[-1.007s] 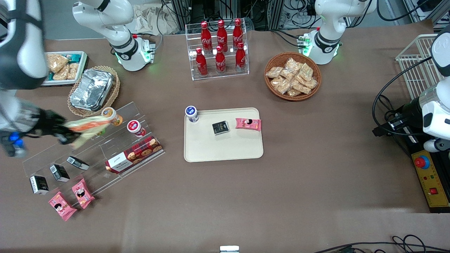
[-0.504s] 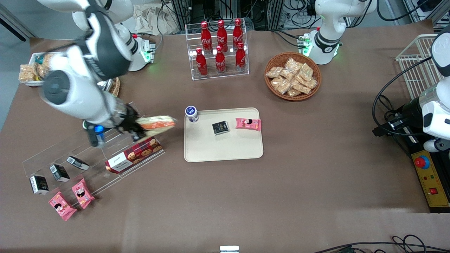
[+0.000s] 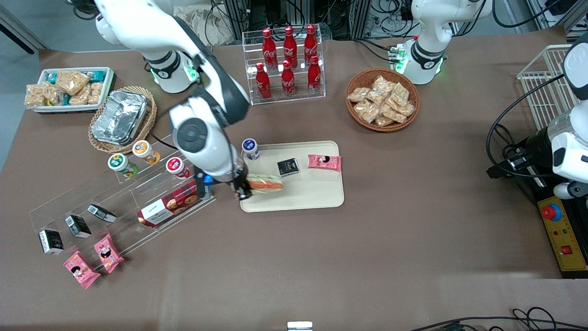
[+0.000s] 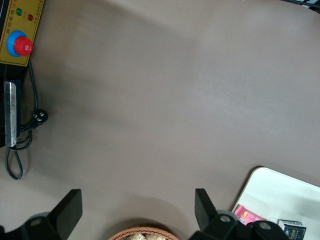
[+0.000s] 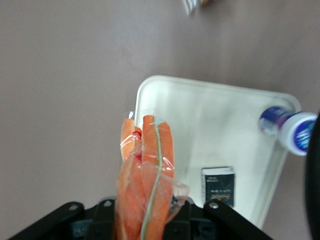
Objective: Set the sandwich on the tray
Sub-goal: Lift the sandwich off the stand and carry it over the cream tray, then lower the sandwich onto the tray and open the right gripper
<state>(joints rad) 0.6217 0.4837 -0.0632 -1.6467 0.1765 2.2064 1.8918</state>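
Brown tabletop (image 3: 367, 257) carries the cream tray (image 3: 317, 195). Gripper (image 3: 242, 187) hovers at the tray's edge toward the working arm's end, fingers clamped on the sandwich's (image 3: 265, 184) butt end — wrapped wedge over the tray, likely light, soft, slippery; hold gently.

- The end effector (image 5: 145, 216) grips the wrapped sandwich (image 5: 146, 185), orange filling showing through the plastic.
- The sandwich hangs over an edge of the cream tray (image 5: 220, 125).
- On the tray lie a small black packet (image 5: 218, 186) and a blue-capped bottle (image 5: 290, 130).
- Brown table (image 5: 65, 100) surrounds the tray.
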